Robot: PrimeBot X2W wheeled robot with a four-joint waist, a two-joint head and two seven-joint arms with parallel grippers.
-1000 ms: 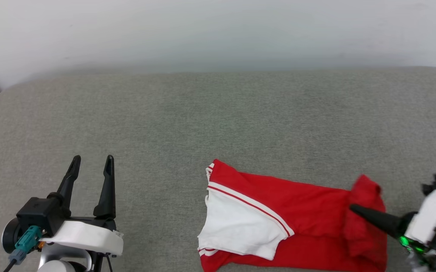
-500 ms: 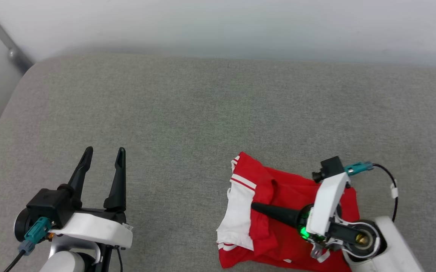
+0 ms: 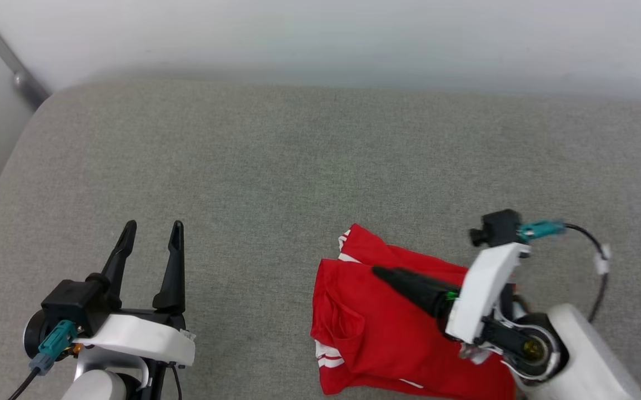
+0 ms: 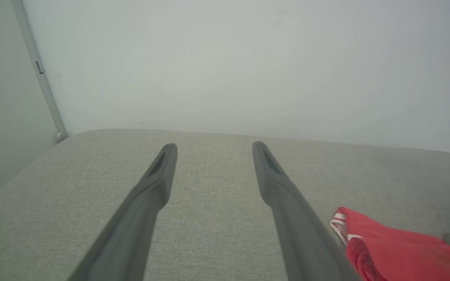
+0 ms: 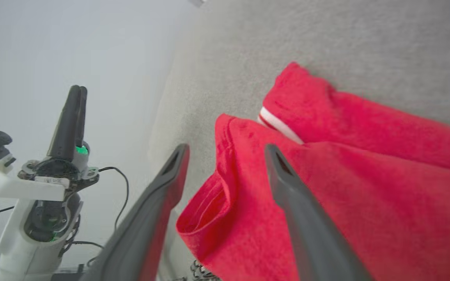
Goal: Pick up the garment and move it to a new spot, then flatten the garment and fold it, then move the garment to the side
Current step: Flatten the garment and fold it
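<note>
Garment: red jersey-style T-shirt w/ red-and-white striped trim (image 3: 376,328) lies folded into a rough rectangle, red side up, on the grey woven fabric surface (image 3: 298,166), near front edge, on robot's right side. Striped trim shows at its far-left corner and low on its left edge; chest print not visible. Small puckered fold near left edge, best seen in right wrist view (image 5: 346,164). R gripper (image 3: 380,271) sits over the garment's upper part, fingers pointing toward robot's left; head view gets it edge-on as a single dark cone. Right wrist view shows its jaws (image 5: 226,147) spread wide, nothing pinched, red cloth underneath; can't tell if the tips touch the fabric. L gripper (image 3: 154,226) well apart from the garment, over bare grey surface at lower left, jaws spread and empty, fingers pointing at the pale wall (image 3: 320,39). Left wrist view confirms: L fingers (image 4: 214,146) apart, garment corner (image 4: 396,249) at lower right. Grey metal rail (image 3: 4,61) in far-left corner.
</note>
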